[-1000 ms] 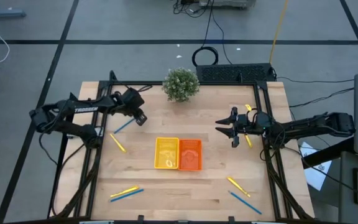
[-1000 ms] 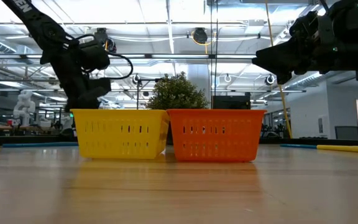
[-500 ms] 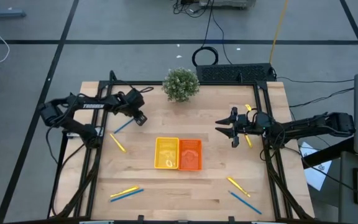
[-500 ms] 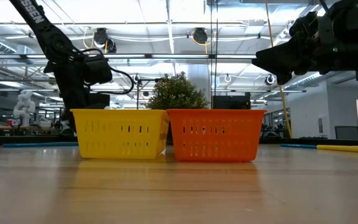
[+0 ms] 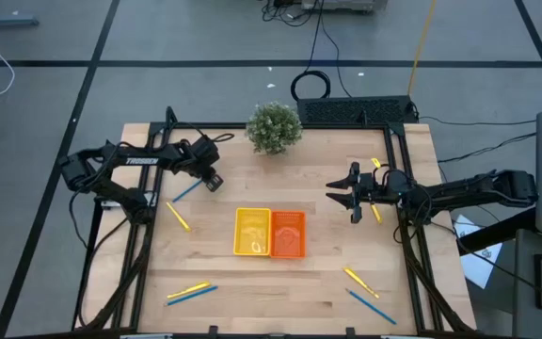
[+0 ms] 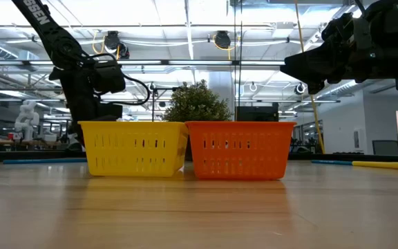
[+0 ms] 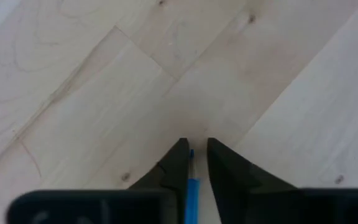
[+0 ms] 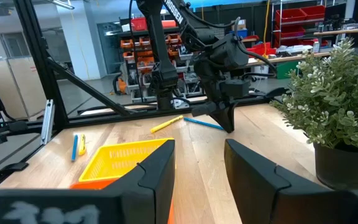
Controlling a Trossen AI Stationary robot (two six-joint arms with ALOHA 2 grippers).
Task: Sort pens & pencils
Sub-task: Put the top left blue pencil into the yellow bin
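The left gripper [image 5: 212, 181] reached down onto a thin blue pen [image 7: 192, 190], fingers closed on it. The right gripper [image 5: 344, 195] hovered, half-open and empty.

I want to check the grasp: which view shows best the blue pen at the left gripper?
The left wrist view: the blue pen lies between the left gripper fingers. The high view shows it small, beside the gripper. The right wrist view shows it far off. The low view shows it left of the yellow basket.
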